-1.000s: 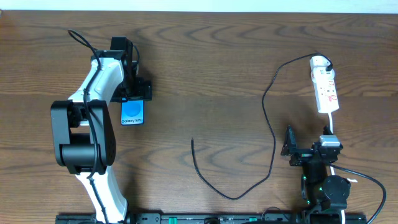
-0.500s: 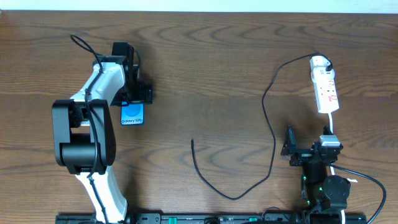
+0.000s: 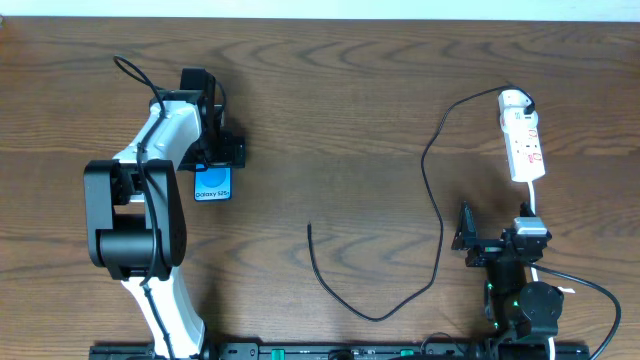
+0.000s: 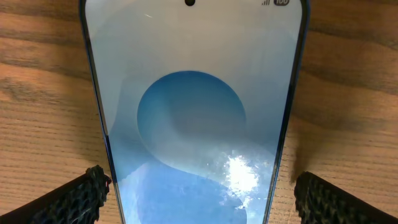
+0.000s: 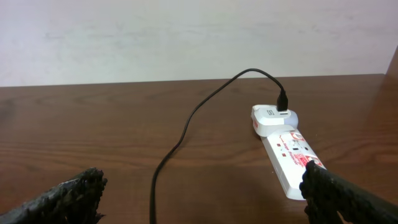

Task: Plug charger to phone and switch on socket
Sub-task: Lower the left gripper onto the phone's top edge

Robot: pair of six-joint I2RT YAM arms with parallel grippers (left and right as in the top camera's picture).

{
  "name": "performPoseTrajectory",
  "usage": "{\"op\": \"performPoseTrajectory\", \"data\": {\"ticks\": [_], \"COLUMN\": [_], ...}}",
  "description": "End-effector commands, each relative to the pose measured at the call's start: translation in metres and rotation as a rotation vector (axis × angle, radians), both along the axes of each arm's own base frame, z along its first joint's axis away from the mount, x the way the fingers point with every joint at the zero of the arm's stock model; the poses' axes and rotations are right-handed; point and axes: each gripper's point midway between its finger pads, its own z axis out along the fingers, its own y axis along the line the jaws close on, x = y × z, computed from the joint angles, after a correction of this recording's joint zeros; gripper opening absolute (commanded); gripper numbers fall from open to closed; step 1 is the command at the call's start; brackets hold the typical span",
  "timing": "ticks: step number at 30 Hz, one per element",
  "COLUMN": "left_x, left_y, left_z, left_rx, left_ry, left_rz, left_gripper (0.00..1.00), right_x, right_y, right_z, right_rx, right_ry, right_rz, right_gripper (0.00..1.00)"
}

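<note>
Left wrist, phone (image 4: 193, 118) centred inside left claw (image 4: 200, 191), jaws spread

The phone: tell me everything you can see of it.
The phone is a slim rectangle with a thin dark-blue frame and glossy glass. It lies flat and screen-up on the wooden table. Its screen is lit: pale at the top, a blue swirl, a punch-hole camera, a glare spot. The overhead view shows the words "Galaxy S25". The left gripper hangs over it, open, its fingers on either side; whether they touch it cannot be told. No cable shows at its visible end.
</note>
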Motion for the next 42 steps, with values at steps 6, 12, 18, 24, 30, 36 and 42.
{"op": "performPoseTrajectory", "data": {"ticks": [6, 12, 18, 24, 30, 36, 42], "left_x": [-0.001, 0.0, 0.0, -0.004, -0.008, -0.008, -0.01], "left_y": [0.0, 0.0, 0.0, 0.0, 0.0, 0.0, 0.0], "left_z": [-0.002, -0.002, -0.002, -0.01, -0.014, -0.014, -0.016], "left_rx": [-0.009, -0.009, -0.009, -0.01, -0.009, -0.01, -0.01], "left_ry": [0.005, -0.002, 0.0, 0.004, 0.01, 0.012, 0.015], "left_rz": [-0.003, -0.003, -0.003, -0.003, -0.003, -0.003, -0.002], "left_gripper": [0.98, 0.98, 0.98, 0.98, 0.98, 0.98, 0.98], "right_x": [-0.001, -0.001, -0.001, -0.001, -0.001, -0.001, -0.001], "right_y": [0.002, 0.002, 0.002, 0.002, 0.002, 0.002, 0.002], "right_z": [0.001, 0.001, 0.001, 0.001, 0.001, 0.001, 0.001], "right_rx": [-0.009, -0.009, -0.008, -0.009, -0.009, -0.009, -0.009], "right_ry": [-0.006, -0.006, -0.006, -0.006, -0.006, -0.006, -0.006], "right_rz": [0.01, 0.01, 0.01, 0.01, 0.01, 0.01, 0.01], "right_gripper": [0.99, 0.99, 0.99, 0.99, 0.99, 0.99, 0.99]}}
